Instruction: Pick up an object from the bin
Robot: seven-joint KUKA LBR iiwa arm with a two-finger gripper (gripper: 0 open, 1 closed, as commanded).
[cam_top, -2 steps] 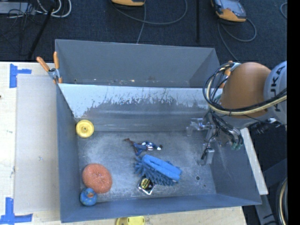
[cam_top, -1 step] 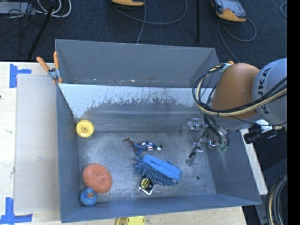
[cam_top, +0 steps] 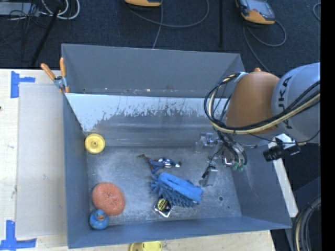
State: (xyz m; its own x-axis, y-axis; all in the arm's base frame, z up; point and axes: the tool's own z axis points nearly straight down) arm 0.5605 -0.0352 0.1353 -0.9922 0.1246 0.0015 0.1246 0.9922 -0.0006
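In the camera view, the hand point(cam_top: 208, 175) is seen low in the bin point(cam_top: 131, 124), right of centre, just beside the blue brush-like thing point(cam_top: 177, 189). Whether it is open or closed cannot be told. A grasp would probably best be centred across the brush's body and kept clear of the black-and-yellow piece point(cam_top: 164, 206) below it.

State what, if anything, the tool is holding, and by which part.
Nothing is seen held: the tool hangs close beside the blue brush.
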